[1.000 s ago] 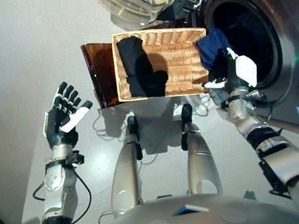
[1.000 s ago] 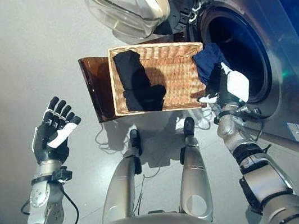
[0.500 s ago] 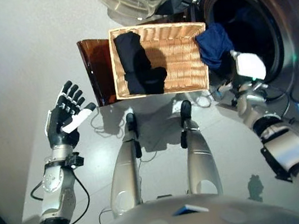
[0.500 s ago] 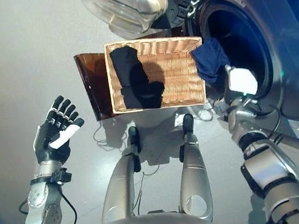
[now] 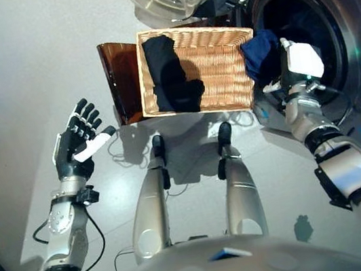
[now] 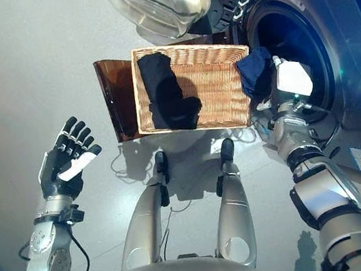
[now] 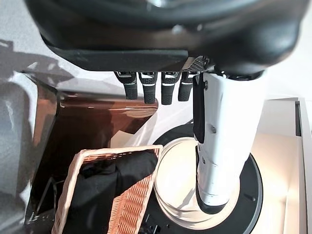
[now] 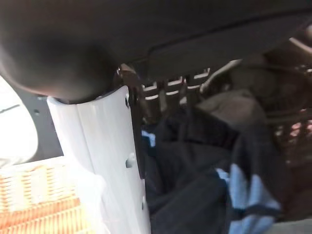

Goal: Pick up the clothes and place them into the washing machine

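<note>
Eye views: right hand (image 5: 298,75) is at the washer (image 5: 349,26) mouth, open beside a blue cloth (image 5: 258,54) that bunches and droops over the basket (image 5: 221,67) corner next to the drum opening. A second, black cloth (image 5: 169,75) lies in the basket's left half. Both look light, limp and not fragile, so they should sag and may snag on the wicker; best pinched by a raised fold with fingers well closed. Left hand (image 5: 78,138) is raised off to the side, fingers spread, empty.

Left wrist view: fingers (image 7: 152,87) straight, nothing held; basket with the black cloth (image 7: 102,187) and the open washer door (image 7: 195,195) lie beyond.

Right wrist view: fingers open at the blue cloth (image 8: 204,180), thumb (image 8: 107,165) alongside; basket weave shows at the corner.
</note>
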Controlling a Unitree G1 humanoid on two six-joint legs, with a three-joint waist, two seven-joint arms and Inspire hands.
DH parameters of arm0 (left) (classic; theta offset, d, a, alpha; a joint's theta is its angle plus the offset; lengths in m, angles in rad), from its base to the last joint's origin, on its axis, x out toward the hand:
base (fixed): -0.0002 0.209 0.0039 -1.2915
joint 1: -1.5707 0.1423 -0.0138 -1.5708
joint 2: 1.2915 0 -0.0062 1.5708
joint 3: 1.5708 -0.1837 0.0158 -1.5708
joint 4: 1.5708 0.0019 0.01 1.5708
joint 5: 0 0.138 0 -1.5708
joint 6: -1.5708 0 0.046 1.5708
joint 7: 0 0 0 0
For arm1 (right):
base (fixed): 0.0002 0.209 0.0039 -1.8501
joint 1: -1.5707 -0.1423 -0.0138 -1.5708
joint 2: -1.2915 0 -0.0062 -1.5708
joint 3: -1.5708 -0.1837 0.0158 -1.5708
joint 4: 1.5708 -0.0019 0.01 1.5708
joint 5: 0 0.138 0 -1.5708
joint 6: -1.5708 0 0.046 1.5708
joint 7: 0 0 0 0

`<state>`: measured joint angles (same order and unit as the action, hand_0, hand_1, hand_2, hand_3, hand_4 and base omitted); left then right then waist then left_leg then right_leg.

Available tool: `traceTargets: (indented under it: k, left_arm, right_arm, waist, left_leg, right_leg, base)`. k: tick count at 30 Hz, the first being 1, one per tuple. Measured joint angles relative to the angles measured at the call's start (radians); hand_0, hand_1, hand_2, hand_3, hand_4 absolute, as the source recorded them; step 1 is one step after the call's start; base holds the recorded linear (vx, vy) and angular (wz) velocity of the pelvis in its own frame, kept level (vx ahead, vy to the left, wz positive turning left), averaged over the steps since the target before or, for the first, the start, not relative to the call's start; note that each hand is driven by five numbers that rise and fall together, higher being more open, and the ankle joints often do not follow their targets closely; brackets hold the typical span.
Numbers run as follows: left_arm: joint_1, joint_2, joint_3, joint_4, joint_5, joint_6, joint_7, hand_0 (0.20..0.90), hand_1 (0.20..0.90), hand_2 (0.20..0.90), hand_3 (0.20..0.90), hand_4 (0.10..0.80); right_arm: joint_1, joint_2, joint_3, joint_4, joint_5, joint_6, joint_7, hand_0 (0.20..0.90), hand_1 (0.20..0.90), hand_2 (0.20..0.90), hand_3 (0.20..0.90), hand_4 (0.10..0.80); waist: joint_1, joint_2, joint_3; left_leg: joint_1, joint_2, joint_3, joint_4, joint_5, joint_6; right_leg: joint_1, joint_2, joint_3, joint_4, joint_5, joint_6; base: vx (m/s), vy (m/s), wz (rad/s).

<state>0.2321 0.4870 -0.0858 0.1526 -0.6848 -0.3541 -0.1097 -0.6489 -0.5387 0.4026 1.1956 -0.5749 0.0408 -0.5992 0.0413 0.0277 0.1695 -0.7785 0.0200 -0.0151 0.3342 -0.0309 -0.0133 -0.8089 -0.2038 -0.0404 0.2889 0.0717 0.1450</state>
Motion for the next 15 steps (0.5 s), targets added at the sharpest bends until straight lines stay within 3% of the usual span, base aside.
traceTargets:
  k: [6,15]
  left_arm:
    - [0.009,0.043,0.001,-0.037,-0.016,0.0,-0.003,0.9,0.9,0.9,0.9,0.8]
    - [0.021,0.081,0.004,-0.08,-0.022,0.001,-0.016,0.9,0.9,0.9,0.9,0.8]
  right_arm:
    - [-0.097,0.0,0.045,0.158,-0.004,0.003,0.035,0.9,0.9,0.9,0.9,0.8]
    - [-0.17,-0.037,0.084,0.162,0.001,-0.001,0.077,0.9,0.9,0.9,0.9,0.8]
  waist:
    - [0.015,-0.001,0.009]
    - [0.033,0.015,0.057]
  left_leg:
    - [-0.045,0.0,0.0,0.021,-0.003,0.003]
    - [-0.121,-0.009,-0.009,0.108,-0.029,0.003]
  right_leg:
    - [-0.037,-0.003,-0.001,0.004,-0.004,-0.009]
    - [-0.112,-0.009,0.0,0.104,-0.033,-0.002]
  base:
    - [-0.002,0.011,0.02]
    - [-0.003,0.001,0.04]
